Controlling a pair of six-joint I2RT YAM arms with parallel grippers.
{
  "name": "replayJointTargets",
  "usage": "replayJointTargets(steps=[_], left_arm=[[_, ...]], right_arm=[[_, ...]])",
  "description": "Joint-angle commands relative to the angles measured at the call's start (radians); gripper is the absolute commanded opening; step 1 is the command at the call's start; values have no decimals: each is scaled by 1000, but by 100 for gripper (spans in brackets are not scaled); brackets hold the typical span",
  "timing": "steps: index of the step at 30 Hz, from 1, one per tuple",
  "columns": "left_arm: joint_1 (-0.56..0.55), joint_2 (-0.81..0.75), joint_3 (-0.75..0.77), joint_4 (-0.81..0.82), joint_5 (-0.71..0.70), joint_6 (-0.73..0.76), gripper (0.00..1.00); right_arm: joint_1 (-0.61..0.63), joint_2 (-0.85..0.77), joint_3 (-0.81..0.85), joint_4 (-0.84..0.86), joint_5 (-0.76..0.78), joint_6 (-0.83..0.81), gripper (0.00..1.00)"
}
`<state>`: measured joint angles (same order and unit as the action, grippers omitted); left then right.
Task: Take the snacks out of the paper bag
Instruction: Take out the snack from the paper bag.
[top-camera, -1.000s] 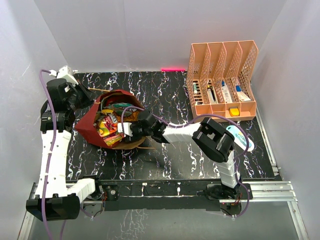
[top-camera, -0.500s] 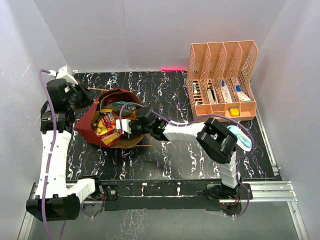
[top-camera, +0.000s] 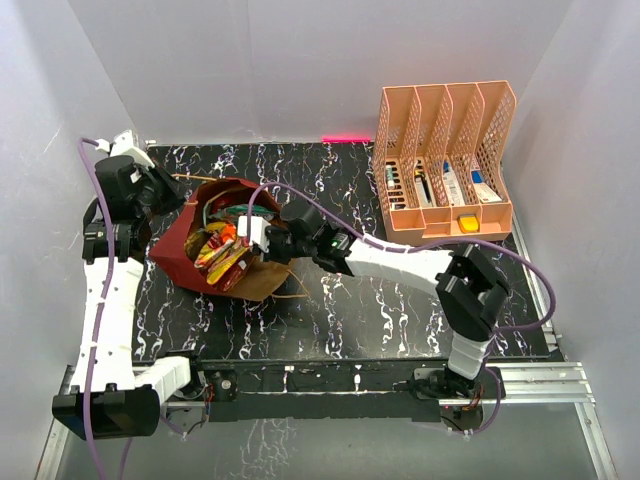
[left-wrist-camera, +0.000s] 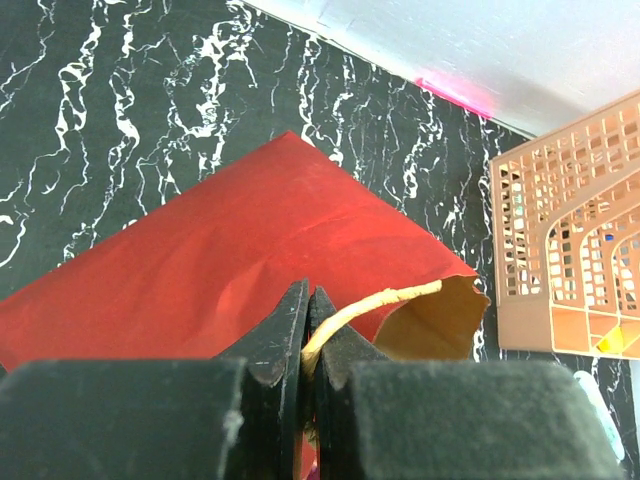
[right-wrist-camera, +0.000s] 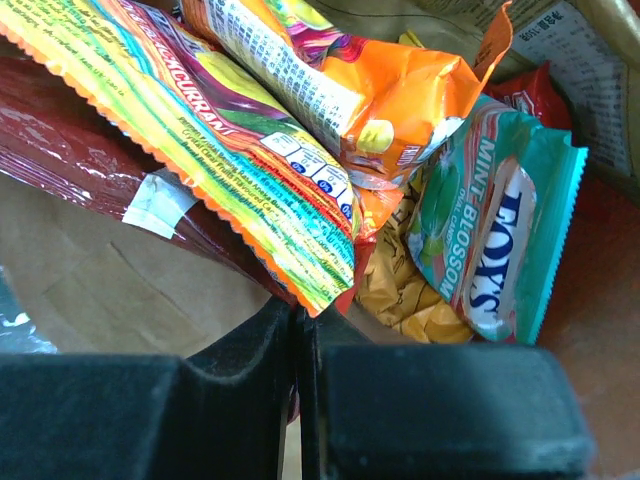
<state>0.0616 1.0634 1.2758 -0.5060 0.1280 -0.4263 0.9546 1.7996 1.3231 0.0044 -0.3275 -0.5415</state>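
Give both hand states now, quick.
Left hand: closed on the twisted handle of the paper bag.
Right hand: closed inside the bag, at the corner of a yellow-striped snack packet; grip cannot be told.

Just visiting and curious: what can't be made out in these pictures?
Right wrist view: whether the right pincer grips the striped packet; its edge hides the tips.
Top view: how many snacks sit in the paper bag; they overlap, and the pincer covers some.
Top view: file organiser contents, too small.
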Motion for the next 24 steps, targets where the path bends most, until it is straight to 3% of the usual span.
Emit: replayJointTargets(steps=[1, 8, 17, 24], left_arm=[[1, 16, 53, -4, -65, 6, 0], [0, 55, 117, -39, -68, -10, 0], [11, 147, 283, -134, -145, -22, 0], [48, 209, 364, -169, -197, -20, 0]], right_arm=[[1, -148, 77, -59, 17, 51, 8], [-1, -163, 98, -105, 52, 72, 8], [-2, -27, 369, -209, 44, 102, 8], [-2, -84, 428, -272, 93, 101, 8]])
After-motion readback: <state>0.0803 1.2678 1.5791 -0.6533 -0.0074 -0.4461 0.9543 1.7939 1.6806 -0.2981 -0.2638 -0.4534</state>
